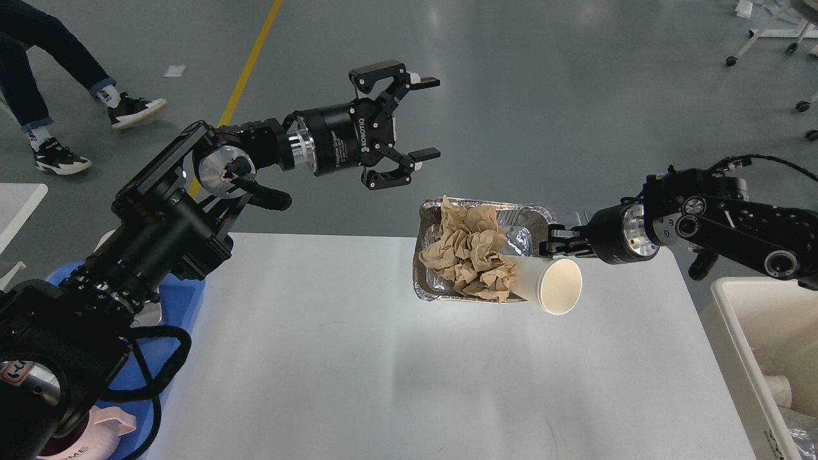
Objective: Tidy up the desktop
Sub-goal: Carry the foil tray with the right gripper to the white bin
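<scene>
Foil tray (511, 223) holds crumpled brown paper (470, 252); white paper cup (553, 284) lies tipped at its near right corner. Blue tray (185, 300) at far left. White bin (744, 319) at right edge. Yellow floor line (252, 54). Bystander's sneakers (134, 108) upper left.

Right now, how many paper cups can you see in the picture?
1. The white paper cup lies on its side at the near right corner of the foil tray, beside the right gripper. More cups may be hidden in the white bin.

white desktop (383, 358), silver foil tray (427, 287), brown paper (470, 252)
</scene>
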